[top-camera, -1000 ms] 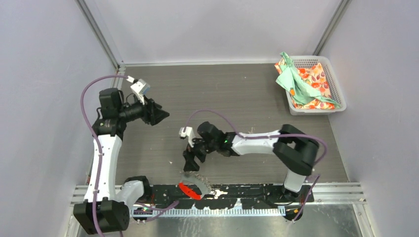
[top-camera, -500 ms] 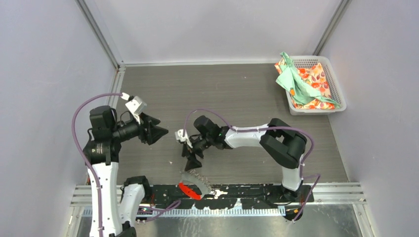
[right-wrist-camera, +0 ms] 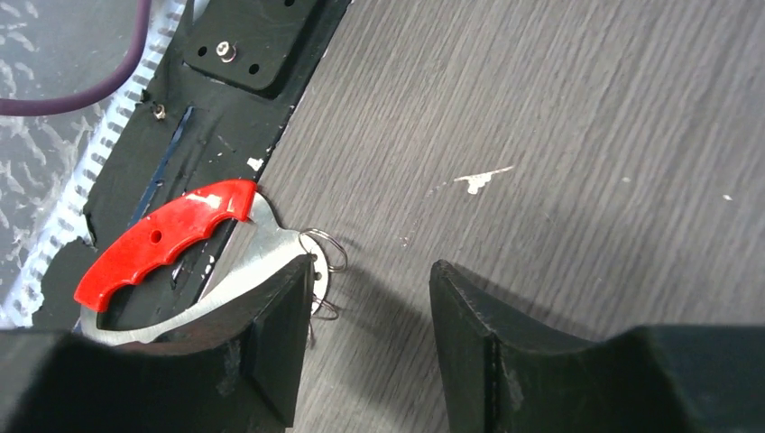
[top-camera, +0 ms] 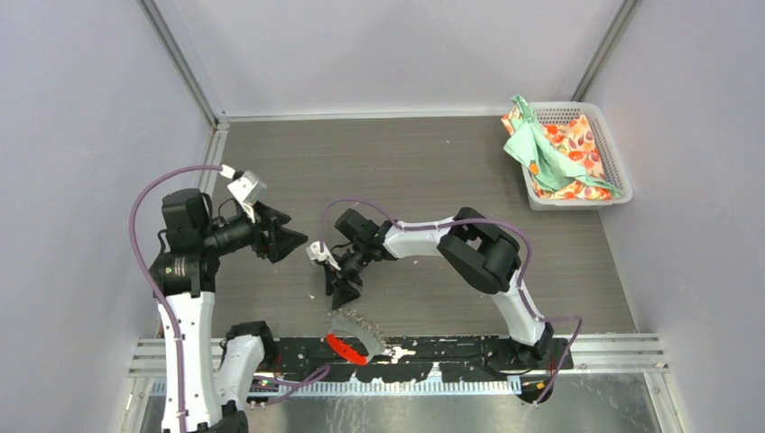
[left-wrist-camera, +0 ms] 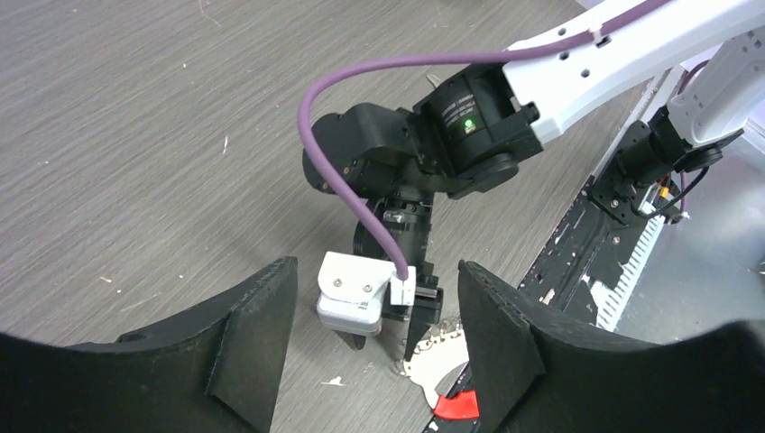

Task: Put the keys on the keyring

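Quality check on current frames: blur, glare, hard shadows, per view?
Top external: even diffuse light, sharp, only faint shadows on the table. Left wrist: right gripper in focus, own fingers near-black with little detail. Right wrist: keyring crisp, mild sheen on its metal, soft shadow beside it, no blown glare.

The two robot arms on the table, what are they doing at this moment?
The right gripper, open and empty, points down at the grey wood-grain table right beside the keyring, a silver metal loop with a long red plastic tab, lying at the near edge. The left gripper hovers open and empty, facing that spot. I cannot make out the small keys here.
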### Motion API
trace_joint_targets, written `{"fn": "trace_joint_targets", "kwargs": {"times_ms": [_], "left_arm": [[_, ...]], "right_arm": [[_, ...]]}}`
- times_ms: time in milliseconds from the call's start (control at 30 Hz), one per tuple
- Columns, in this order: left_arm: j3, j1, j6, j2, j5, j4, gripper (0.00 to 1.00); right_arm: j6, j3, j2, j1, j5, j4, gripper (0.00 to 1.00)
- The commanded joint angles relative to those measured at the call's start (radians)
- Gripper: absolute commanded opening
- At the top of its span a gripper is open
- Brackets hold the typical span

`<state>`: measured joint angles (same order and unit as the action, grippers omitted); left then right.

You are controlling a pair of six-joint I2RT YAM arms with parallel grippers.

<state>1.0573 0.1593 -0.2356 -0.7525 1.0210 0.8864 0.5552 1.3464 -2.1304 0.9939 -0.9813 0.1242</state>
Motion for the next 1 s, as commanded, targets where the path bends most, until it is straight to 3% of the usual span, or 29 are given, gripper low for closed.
{"fn": "trace_joint_targets", "kwargs": {"times_ms": [0,167,333,767,967], "left_arm": [[0.034,0.006,0.037,-0.001,0.005,-0.046,0.68],[0.035,0.005,0.038,0.002,0.001,-0.048,0.7],[0.042,0.006,0.038,0.007,-0.012,-0.041,0.71],[0.046,0.006,0.035,0.03,-0.037,0.001,0.74],[0.043,0.006,0.023,0.047,-0.038,0.011,0.74]], "right_arm": [[0.013,0.061,-0.033,0.003,-0.117,-0.007,0.53],[0.017,0.086,-0.053,0.005,-0.151,0.002,0.5],[0.129,0.144,-0.074,0.006,-0.164,0.159,0.52],[0.158,0.148,-0.132,0.054,-0.151,0.162,0.52],[0.146,0.149,-0.133,0.062,-0.13,0.166,0.39]]}}
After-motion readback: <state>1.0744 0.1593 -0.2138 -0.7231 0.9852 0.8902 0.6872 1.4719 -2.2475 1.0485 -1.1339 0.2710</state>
